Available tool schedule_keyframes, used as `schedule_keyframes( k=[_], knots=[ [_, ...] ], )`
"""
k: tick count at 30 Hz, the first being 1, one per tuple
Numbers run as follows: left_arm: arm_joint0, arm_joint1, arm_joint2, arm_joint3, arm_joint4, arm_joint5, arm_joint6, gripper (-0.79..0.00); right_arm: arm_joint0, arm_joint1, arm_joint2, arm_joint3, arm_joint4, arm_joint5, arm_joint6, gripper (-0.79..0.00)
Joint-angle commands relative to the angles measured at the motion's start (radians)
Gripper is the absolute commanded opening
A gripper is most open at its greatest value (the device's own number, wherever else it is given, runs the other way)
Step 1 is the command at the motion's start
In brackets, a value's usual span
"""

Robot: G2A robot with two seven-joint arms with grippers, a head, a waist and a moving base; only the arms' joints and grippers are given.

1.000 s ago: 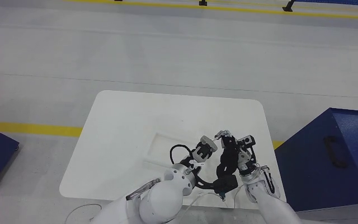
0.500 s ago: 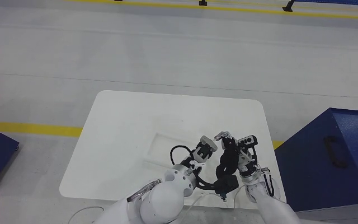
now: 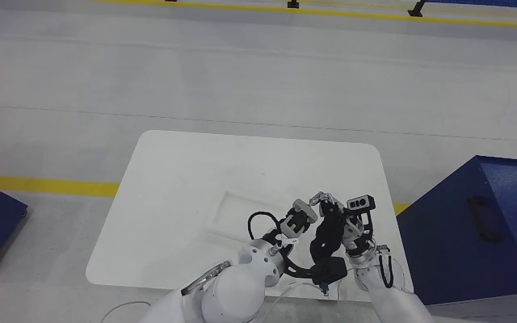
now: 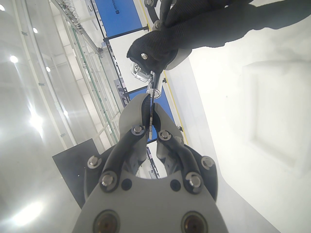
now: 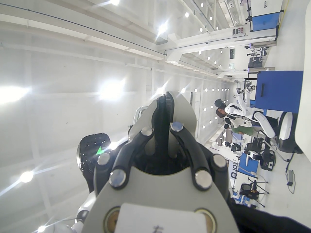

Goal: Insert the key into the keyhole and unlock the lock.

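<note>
Dark lettering beside a round logo stands sideways on a blue partition panel (image 4: pixel 114 8) in the room behind. Another blue panel (image 5: pixel 266 3) far off carries small white print, too small to read.

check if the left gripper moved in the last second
Yes, slightly: in the top view the left gripper has shifted away from the table's shallow recess, toward the blue bin.

Glossy metal key (image 4: pixel 151 120), knitted cloth over right gripper (image 4: pixel 153 63), smooth matt table (image 3: pixel 178 202)
</note>
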Motion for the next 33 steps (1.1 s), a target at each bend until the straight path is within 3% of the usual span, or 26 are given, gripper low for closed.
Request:
schedule_keyframes(
  k=[1, 33],
  knots=[
    [0.003, -0.001, -0.003, 0.000, 0.008, 0.000, 0.005, -0.785, 0.002, -0.002, 0.005, 0.002, 0.005, 0.009, -0.003, -0.785],
    [0.030, -0.033, -0.032, 0.015, 0.058, -0.018, 0.064, -0.785, -0.002, -0.033, 0.045, 0.014, -0.054, 0.022, 0.054, -0.785]
  ],
)
